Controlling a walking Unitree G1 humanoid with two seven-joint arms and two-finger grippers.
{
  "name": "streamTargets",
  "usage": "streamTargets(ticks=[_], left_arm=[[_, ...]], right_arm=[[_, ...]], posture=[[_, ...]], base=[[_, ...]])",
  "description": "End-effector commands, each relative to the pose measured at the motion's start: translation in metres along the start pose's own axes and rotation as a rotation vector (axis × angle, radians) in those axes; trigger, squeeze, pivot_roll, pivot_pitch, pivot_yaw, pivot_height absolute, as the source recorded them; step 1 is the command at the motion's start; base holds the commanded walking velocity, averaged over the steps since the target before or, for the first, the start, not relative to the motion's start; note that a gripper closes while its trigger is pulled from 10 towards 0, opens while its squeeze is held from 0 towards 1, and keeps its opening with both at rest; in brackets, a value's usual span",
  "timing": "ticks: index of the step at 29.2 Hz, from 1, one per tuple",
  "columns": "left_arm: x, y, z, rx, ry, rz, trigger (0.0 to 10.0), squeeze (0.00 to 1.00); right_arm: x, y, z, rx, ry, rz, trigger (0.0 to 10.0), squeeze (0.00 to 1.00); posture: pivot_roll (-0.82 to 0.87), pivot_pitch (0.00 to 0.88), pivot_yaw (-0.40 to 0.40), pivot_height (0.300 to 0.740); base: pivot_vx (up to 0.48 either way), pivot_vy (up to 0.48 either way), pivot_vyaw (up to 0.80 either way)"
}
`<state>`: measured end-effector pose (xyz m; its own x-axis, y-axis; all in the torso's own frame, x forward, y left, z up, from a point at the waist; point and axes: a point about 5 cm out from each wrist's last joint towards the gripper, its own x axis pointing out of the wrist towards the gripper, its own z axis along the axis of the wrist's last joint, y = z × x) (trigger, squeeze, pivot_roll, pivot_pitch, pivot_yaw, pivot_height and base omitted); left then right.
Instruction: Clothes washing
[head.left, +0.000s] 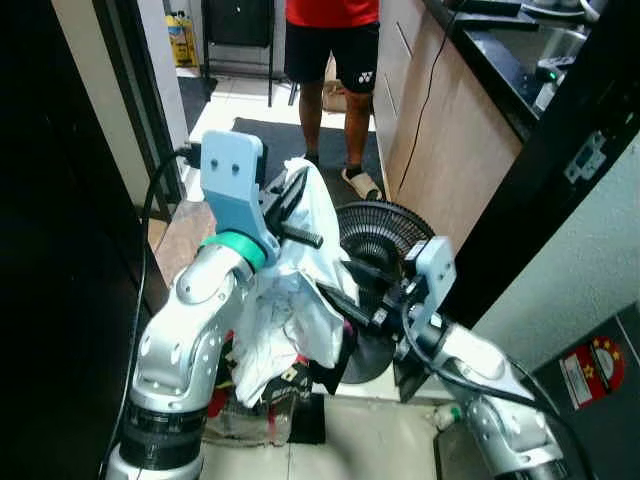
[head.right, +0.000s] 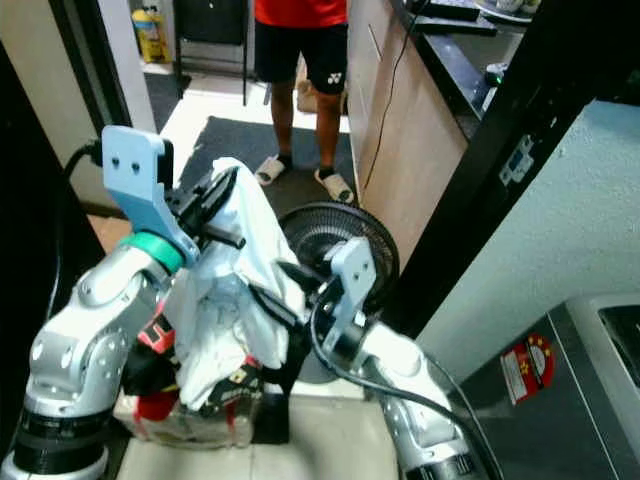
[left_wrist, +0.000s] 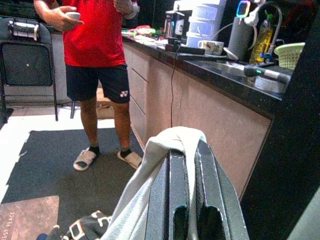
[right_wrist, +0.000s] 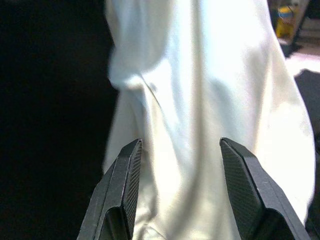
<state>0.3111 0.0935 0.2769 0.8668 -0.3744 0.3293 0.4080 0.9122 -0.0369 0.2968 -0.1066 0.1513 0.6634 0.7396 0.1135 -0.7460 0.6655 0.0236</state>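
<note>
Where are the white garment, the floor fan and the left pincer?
white garment (head.left: 300, 290): left eye view, middle of the hanging cloth.
floor fan (head.left: 385, 228): left eye view, upper part of its black grille.
left pincer (left_wrist: 189, 150): left wrist view, between the fingertips, shut on the garment's top fold.

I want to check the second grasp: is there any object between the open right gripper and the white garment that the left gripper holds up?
Nothing visible is in the way. The right gripper is open, with the white garment hanging directly ahead of its fingers. The left gripper is shut on the garment's top edge.
</note>
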Motion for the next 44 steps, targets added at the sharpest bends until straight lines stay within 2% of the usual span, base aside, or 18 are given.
streamTargets(ticks=[1, 7, 9, 10, 15, 17, 21, 23, 26, 28, 30, 33, 35, 38, 39, 40, 41, 44], left_arm=[[0.003, 0.000, 0.000, 0.009, -0.005, 0.002, 10.0, 0.00], [0.010, 0.002, 0.002, 0.016, -0.011, 0.004, 10.0, 0.00], [0.013, 0.002, 0.002, 0.021, -0.010, 0.006, 10.0, 0.00], [0.016, 0.003, 0.001, 0.024, -0.005, 0.013, 10.0, 0.00], [0.016, 0.003, 0.001, 0.026, -0.001, 0.017, 10.0, 0.00], [0.015, 0.005, 0.000, 0.027, 0.008, 0.031, 10.0, 0.00], [0.012, 0.007, -0.002, 0.030, 0.017, 0.049, 10.0, 0.00], [0.012, 0.008, -0.002, 0.031, 0.019, 0.057, 10.0, 0.00], [0.012, 0.008, -0.003, 0.032, 0.018, 0.058, 10.0, 0.00], [0.012, 0.008, -0.003, 0.033, 0.018, 0.060, 10.0, 0.00], [0.012, 0.009, -0.003, 0.036, 0.019, 0.070, 10.0, 0.00], [0.011, 0.009, -0.003, 0.038, 0.020, 0.075, 10.0, 0.00], [0.008, 0.012, -0.003, 0.043, 0.024, 0.092, 10.0, 0.00], [0.006, 0.013, -0.004, 0.044, 0.025, 0.103, 10.0, 0.00], [0.005, 0.014, -0.003, 0.044, 0.024, 0.112, 10.0, 0.00], [0.005, 0.014, -0.003, 0.044, 0.024, 0.112, 10.0, 0.00], [0.004, 0.015, -0.002, 0.041, 0.021, 0.122, 10.0, 0.00], [0.003, 0.016, -0.002, 0.030, 0.018, 0.137, 10.0, 0.00]], right_arm=[[0.001, -0.002, -0.003, -0.014, 0.006, -0.020, 10.0, 0.00], [0.010, -0.008, -0.004, -0.036, 0.012, -0.048, 10.0, 0.00], [0.016, -0.011, -0.002, -0.044, 0.010, -0.048, 10.0, 0.00], [0.037, -0.019, 0.003, -0.067, 0.012, -0.044, 10.0, 0.00], [0.043, -0.021, 0.005, -0.073, 0.013, -0.039, 10.0, 0.00], [0.055, -0.021, 0.010, -0.072, 0.009, -0.012, 10.0, 0.00], [0.069, -0.019, 0.014, -0.075, 0.009, 0.015, 10.0, 0.00], [0.082, -0.014, 0.016, -0.080, 0.013, 0.032, 10.0, 0.00], [0.087, -0.013, 0.017, -0.083, 0.016, 0.035, 10.0, 0.00], [0.092, -0.011, 0.018, -0.087, 0.017, 0.030, 10.0, 0.00], [0.106, -0.011, 0.023, -0.110, 0.016, -0.010, 10.0, 0.00], [0.112, -0.009, 0.026, -0.111, 0.010, -0.018, 10.0, 0.00], [0.124, 0.003, 0.036, -0.095, -0.029, 0.033, 10.0, 0.00], [0.130, 0.012, 0.041, -0.084, -0.055, 0.078, 10.0, 0.00], [0.135, 0.021, 0.045, -0.075, -0.080, 0.121, 1.7, 0.00], [0.135, 0.021, 0.045, -0.075, -0.080, 0.121, 1.7, 0.00], [0.138, 0.029, 0.048, -0.064, -0.105, 0.163, 0.0, 0.00], [0.139, 0.036, 0.049, -0.061, -0.130, 0.214, 0.0, 0.00]], posture=[[0.15, 0.030, -0.012, 0.740], [0.15, 0.024, -0.008, 0.740], [0.15, 0.023, -0.006, 0.740], [0.17, 0.025, -0.006, 0.740], [0.17, 0.026, -0.006, 0.740], [0.19, 0.037, -0.013, 0.740], [0.19, 0.041, -0.016, 0.740], [0.21, 0.053, -0.026, 0.740], [0.22, 0.055, -0.027, 0.740], [0.22, 0.061, -0.030, 0.740], [0.24, 0.072, -0.036, 0.740], [0.24, 0.074, -0.038, 0.740], [0.25, 0.082, -0.048, 0.740], [0.25, 0.085, -0.054, 0.740], [0.26, 0.088, -0.061, 0.740], [0.26, 0.088, -0.061, 0.740], [0.26, 0.091, -0.066, 0.740], [0.25, 0.095, -0.072, 0.740]], base=[[0.000, 0.000, 0.00], [0.000, 0.000, 0.00], [0.000, 0.000, 0.00], [0.000, 0.000, 0.00], [0.000, 0.000, 0.00], [0.000, 0.000, 0.00], [0.000, 0.000, 0.00], [0.000, 0.000, 0.00], [0.000, 0.000, 0.00], [0.000, 0.000, 0.00], [0.000, 0.000, 0.00], [0.000, 0.000, 0.00], [0.000, 0.000, 0.00], [0.000, 0.000, 0.00], [0.000, 0.000, 0.00], [0.000, 0.000, 0.00], [0.000, 0.000, 0.00], [0.000, 0.000, 0.00]])
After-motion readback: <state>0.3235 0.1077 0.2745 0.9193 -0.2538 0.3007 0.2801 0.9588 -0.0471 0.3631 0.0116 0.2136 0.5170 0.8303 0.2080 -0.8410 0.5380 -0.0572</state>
